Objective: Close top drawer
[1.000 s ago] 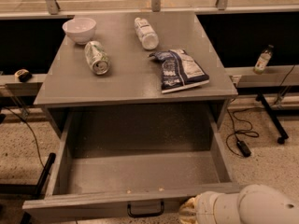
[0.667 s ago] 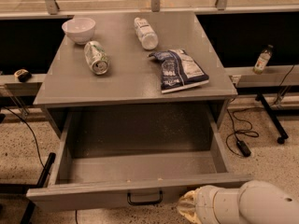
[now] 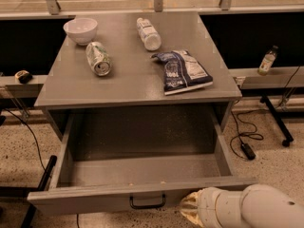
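Observation:
The top drawer (image 3: 142, 197) is a wide, deep grey drawer pulled far out of the grey cabinet, empty inside. Its flat front panel faces me with a small black bar handle (image 3: 147, 203) at the centre. My gripper (image 3: 190, 210) is at the bottom right of the camera view, at the end of my white arm (image 3: 256, 208), close against the drawer front just right of the handle. Its tan, tapered fingers show, closed together.
On the cabinet top (image 3: 128, 80) lie a white bowl (image 3: 80, 30), a can on its side (image 3: 98, 58), a plastic bottle on its side (image 3: 148, 33) and a dark chip bag (image 3: 182, 71). A small bottle (image 3: 267, 61) stands on a ledge at right. Cables and stand legs lie on the floor either side.
The drawer front has moved up in the view, away from me, by a little. My arm and gripper have followed it forward.

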`<action>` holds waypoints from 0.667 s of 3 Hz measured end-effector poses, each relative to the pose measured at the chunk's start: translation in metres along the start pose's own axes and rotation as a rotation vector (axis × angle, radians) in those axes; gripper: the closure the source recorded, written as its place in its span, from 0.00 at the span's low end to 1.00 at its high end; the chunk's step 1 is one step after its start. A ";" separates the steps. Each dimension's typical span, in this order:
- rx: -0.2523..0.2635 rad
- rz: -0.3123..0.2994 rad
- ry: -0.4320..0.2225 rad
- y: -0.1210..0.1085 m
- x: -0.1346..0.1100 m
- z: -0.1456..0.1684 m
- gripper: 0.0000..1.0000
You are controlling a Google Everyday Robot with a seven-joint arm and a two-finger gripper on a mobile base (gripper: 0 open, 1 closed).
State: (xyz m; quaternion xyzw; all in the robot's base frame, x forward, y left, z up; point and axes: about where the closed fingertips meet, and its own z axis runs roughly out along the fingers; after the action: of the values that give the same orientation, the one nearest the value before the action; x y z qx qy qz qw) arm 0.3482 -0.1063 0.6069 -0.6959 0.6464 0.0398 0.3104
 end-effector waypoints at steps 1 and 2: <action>0.110 0.023 -0.006 -0.021 -0.006 0.003 1.00; 0.254 0.033 0.008 -0.056 -0.009 0.010 1.00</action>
State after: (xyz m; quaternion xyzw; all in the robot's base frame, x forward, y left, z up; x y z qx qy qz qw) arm 0.4023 -0.0951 0.6245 -0.6403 0.6589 -0.0404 0.3928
